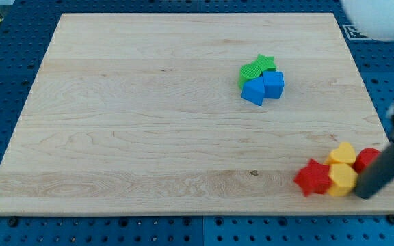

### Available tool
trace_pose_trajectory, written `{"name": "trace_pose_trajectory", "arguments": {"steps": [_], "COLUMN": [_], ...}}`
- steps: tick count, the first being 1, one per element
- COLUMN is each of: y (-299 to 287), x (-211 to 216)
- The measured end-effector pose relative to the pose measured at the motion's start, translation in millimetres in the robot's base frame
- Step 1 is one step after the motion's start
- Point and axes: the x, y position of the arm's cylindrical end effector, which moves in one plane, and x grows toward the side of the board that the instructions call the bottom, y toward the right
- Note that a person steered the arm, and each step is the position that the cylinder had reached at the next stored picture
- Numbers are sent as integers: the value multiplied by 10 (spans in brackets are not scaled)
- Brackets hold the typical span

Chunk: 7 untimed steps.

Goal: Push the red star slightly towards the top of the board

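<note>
The red star (312,178) lies near the board's bottom right corner. It touches a yellow block (342,179) on its right, with a second yellow block (343,154) just above that one. A red block (367,159) sits at the right end of this cluster, partly hidden by my rod. My tip (364,196) is at the board's bottom right, just right of the lower yellow block and below the red block, right of the red star with the yellow block between.
A second cluster sits in the upper middle right: a green star (265,63), a green block (250,72), and two blue blocks (254,90) (273,83) touching each other. The board's right edge (383,130) runs close to my rod. A blurred white shape (382,17) fills the view's top right.
</note>
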Motion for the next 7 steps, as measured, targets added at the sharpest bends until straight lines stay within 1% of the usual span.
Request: {"name": "trace_pose_trajectory", "arguments": {"steps": [1,2,3,5,6,7], "y": [-97,123,134,-983,-1403,-1584], "x": [-192,97,242,134,-358,-436]}}
